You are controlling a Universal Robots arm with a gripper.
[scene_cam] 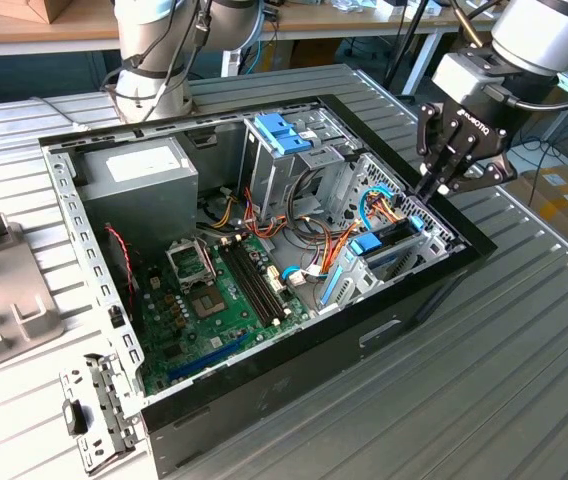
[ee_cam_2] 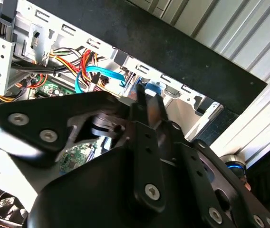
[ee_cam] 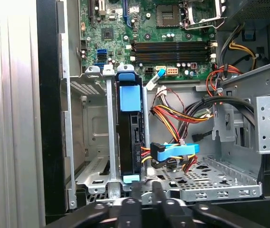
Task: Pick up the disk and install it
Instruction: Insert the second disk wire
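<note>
Disk (ee_cam: 128,137) stands on edge, seated in its bay; gripper (scene_cam: 430,189) just above its end, fingers closed together, holding nothing.

Legible text: ROBOTIQ. White lettering on the gripper's (scene_cam: 431,186) black body. Pale label atop the power supply (scene_cam: 140,190), print unreadable.
</note>
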